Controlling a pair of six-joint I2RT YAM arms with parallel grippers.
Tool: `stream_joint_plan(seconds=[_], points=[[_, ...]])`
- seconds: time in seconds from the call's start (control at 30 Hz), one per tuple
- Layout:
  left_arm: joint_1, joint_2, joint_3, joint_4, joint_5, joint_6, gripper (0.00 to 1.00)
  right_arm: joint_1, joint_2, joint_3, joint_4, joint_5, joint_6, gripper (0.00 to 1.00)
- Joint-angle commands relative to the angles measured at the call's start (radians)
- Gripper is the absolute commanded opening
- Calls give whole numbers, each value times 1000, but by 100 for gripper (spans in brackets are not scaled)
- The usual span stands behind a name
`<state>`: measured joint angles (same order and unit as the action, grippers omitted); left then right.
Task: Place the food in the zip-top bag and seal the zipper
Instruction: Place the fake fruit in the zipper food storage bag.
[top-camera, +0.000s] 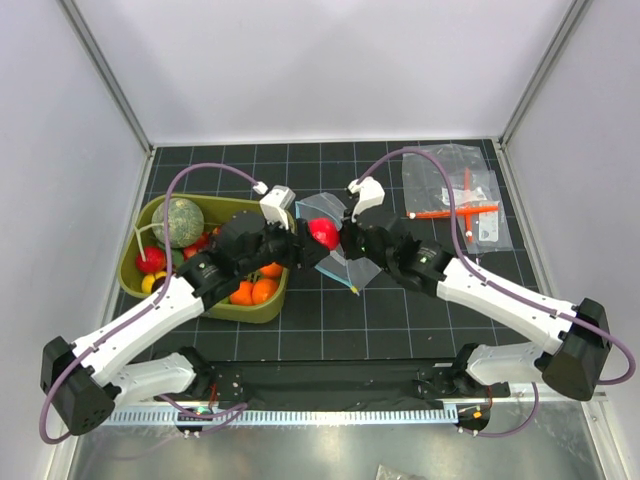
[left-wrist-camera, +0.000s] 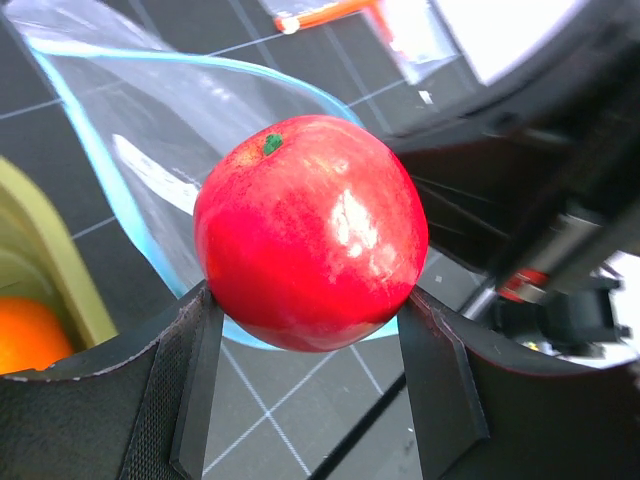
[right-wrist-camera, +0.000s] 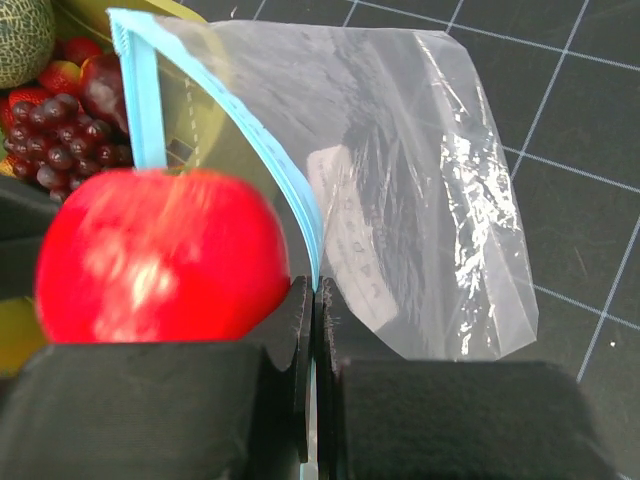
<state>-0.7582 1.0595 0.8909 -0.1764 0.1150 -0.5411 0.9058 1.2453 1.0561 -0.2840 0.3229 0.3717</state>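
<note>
Red apple (top-camera: 323, 234): clamped between the part-spread left jaws, above the worktop (top-camera: 400, 320). Bag (top-camera: 350, 268): lay just beside it at four o'clock, mouth gaping toward the apple, its blue zipper (right-wrist-camera: 290, 190) pinched in the fully closed right jaws.

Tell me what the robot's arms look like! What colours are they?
Both the left arm and the right arm have smooth white shells with chunky black joints. A purple cable loops along each one, and a small white camera box sits near each wrist. The flat fingers are black.
</note>
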Motion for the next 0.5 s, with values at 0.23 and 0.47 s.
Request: stream_joint_plan(seconds=[0.23,0.47], points=[[-4,13,48,-46,-143,13,77,4,-41,2,62,-18,10,1],[-4,-4,40,-48,-133,18,95,4,-59,-8,62,8,19,1]])
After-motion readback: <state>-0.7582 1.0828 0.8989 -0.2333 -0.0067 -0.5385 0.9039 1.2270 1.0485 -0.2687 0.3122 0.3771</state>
